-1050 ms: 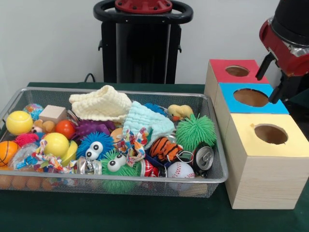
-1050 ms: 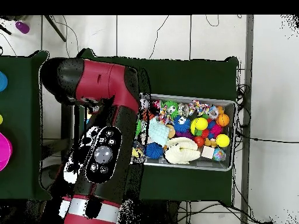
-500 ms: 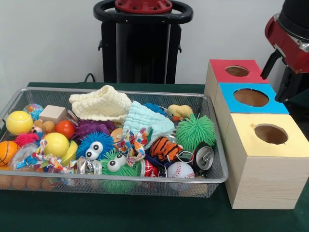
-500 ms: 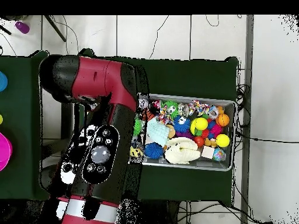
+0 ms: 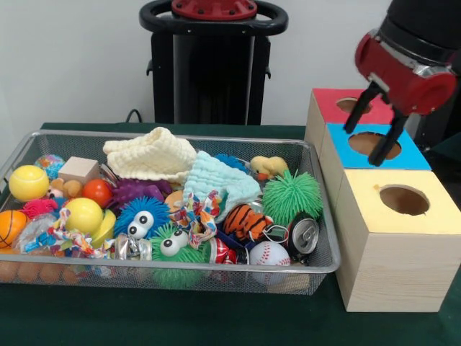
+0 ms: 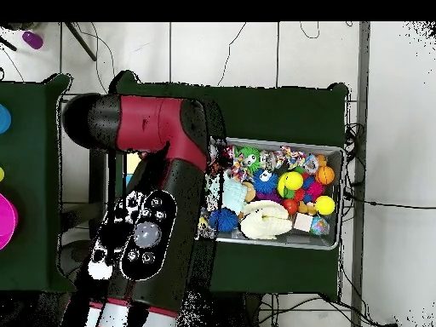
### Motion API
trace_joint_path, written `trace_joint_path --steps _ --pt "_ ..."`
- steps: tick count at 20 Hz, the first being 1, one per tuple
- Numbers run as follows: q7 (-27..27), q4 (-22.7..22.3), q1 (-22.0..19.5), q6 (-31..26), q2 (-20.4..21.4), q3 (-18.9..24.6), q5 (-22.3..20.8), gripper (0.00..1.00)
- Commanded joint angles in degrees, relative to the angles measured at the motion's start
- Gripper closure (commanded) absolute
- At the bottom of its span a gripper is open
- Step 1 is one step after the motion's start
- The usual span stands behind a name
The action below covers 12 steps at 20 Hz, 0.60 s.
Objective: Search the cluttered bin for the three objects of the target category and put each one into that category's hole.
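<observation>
Front view. Wire bin [image 5: 317, 268], full: cream cloth [image 5: 151, 153] at 12 o'clock, pale blue cloth [image 5: 216, 180] at centre, green spiky ball [image 5: 292, 194] at 3 o'clock, baseball [image 5: 269, 253] and drink can [image 5: 303, 235] at 5 o'clock, yellow ball [image 5: 28, 182] at 9 o'clock. Three boxes at the bin's 3 o'clock: red-topped box [image 5: 328, 104], blue-topped box [image 5: 410, 155], yellow-topped box [image 5: 432, 216], each with one round hole. Gripper [image 5: 369, 134] over the blue-topped hole, fingers spread apart, holding nothing.

Overhead view. Arm [image 6: 162, 204] covers the boxes; gripper hidden. Bin at the arm's 3 o'clock.
</observation>
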<state>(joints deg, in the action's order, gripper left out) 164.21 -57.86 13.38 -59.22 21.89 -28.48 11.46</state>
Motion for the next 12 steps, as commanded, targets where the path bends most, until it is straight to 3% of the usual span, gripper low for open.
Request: trace_joint_path --steps 1,4,8,12 --pt "-32.34 -16.9 -8.36 17.75 6.76 12.63 -11.72 0.0" --pt "-38.11 -22.01 -14.43 24.9 9.76 20.5 -14.3 0.0" --pt "-40.93 -26.35 -19.55 28.53 11.73 25.4 -17.84 0.0" --pt "-40.68 -27.07 -21.53 28.79 12.33 27.16 -20.51 0.0"
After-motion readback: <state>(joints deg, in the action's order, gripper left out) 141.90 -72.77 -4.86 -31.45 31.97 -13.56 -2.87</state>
